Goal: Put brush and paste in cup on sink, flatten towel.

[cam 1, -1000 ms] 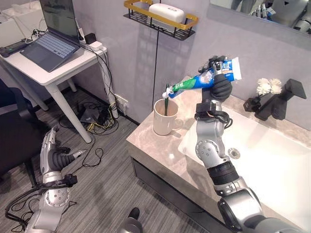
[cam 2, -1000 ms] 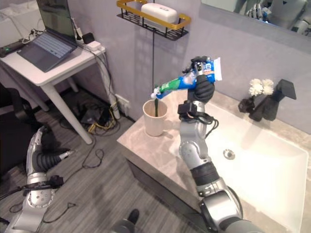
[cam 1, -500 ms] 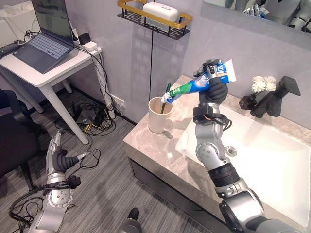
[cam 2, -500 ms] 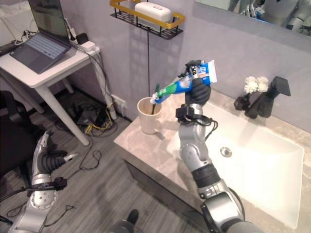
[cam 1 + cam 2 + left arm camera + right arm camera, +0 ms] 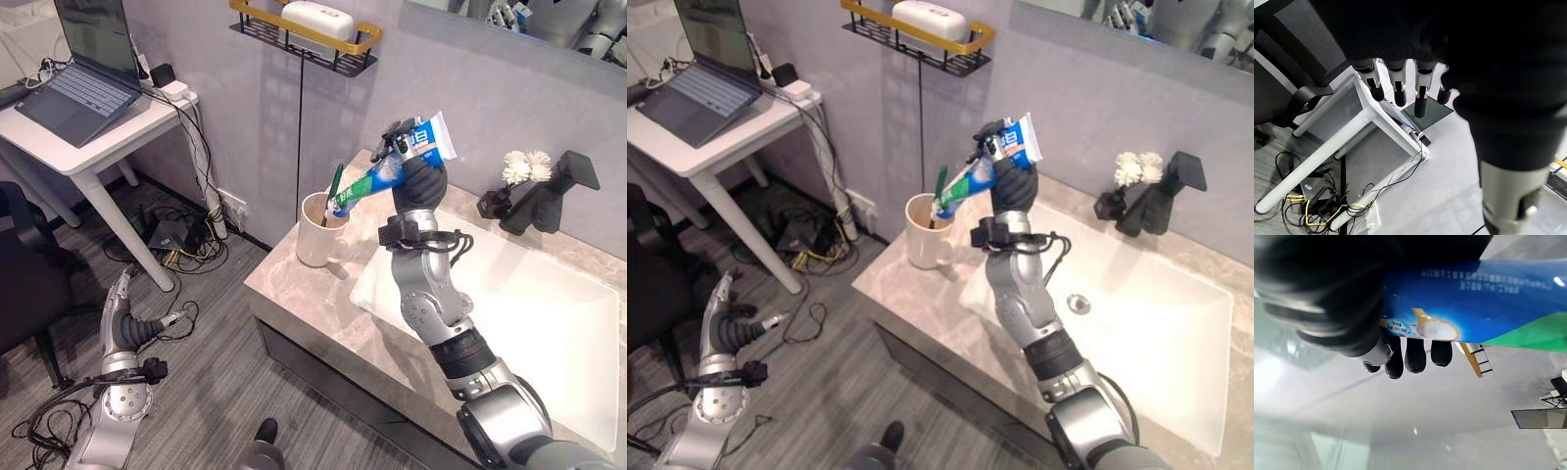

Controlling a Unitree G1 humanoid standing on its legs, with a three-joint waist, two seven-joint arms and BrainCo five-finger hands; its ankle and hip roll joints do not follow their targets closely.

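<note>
My right hand (image 5: pixel 421 176) is raised above the counter, its fingers curled round a blue and green toothpaste tube (image 5: pixel 390 172). The tube slants down to the left, its cap end just above the rim of the cream mug (image 5: pixel 313 231) on the marble counter (image 5: pixel 313 304). A green toothbrush (image 5: pixel 334 186) stands in the mug. The tube's blue and green side (image 5: pixel 1488 298) shows in the right wrist view, with fingertips (image 5: pixel 1415 355) wrapped over it. My left hand (image 5: pixel 125 315) hangs low over the floor at the lower left, its fingers (image 5: pixel 1396 83) straight and holding nothing.
A white sink basin (image 5: pixel 529 323) lies right of the mug, with a black tap (image 5: pixel 549 191) and white flowers (image 5: pixel 519 168) behind it. A black and gold wall shelf (image 5: pixel 304 29) holds a white box. A white desk (image 5: pixel 88 127) with a laptop stands at the left, cables on the floor beneath.
The camera has shifted. My right hand has tipped the tube more steeply, bringing its cap end closer to the mug's rim. My left hand stays low by the floor.
</note>
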